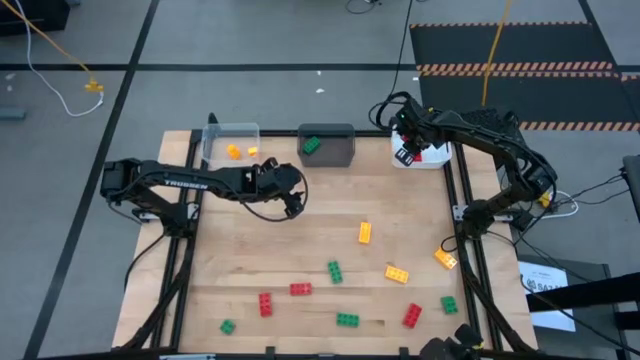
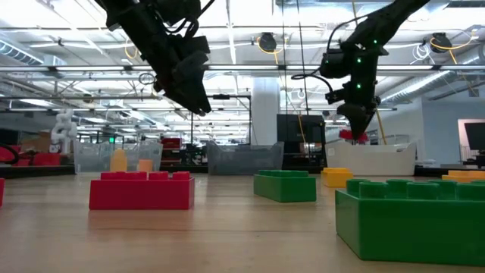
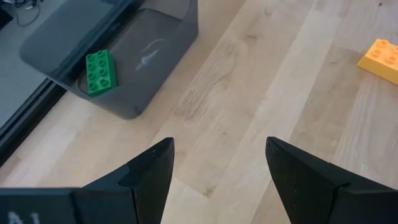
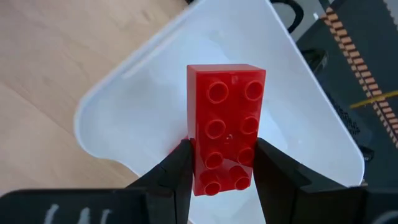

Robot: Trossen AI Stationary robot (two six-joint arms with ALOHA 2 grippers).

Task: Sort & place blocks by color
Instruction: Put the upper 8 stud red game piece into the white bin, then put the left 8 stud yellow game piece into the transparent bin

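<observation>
My right gripper (image 4: 222, 157) is shut on a red block (image 4: 227, 118) above the white bin (image 4: 134, 118) at the table's far right; in the low view the block (image 2: 354, 136) hangs clear over the bin (image 2: 379, 161). Over the table's far left middle, my left gripper (image 3: 219, 149) stands open with nothing between its fingers, near the dark grey bin (image 3: 124, 56), which holds a green block (image 3: 101, 73). The clear bin (image 1: 232, 143) holds orange blocks. Several red, green and orange blocks lie flat on the near half of the table. My right gripper pinches the red block's two long sides (image 4: 194, 155) between its two fingers, near one end of the block. The fingers come from above, slanting down, and lie across the block. The block is lifted clear over the white bin, with its studs facing the wrist camera.
The three bins stand in a row along the far edge (image 1: 327, 146). Loose blocks lie between the middle and the near edge, among them an orange one (image 1: 365, 232), a green one (image 1: 334, 270) and a red one (image 1: 300, 289). Bare wood lies under the left gripper.
</observation>
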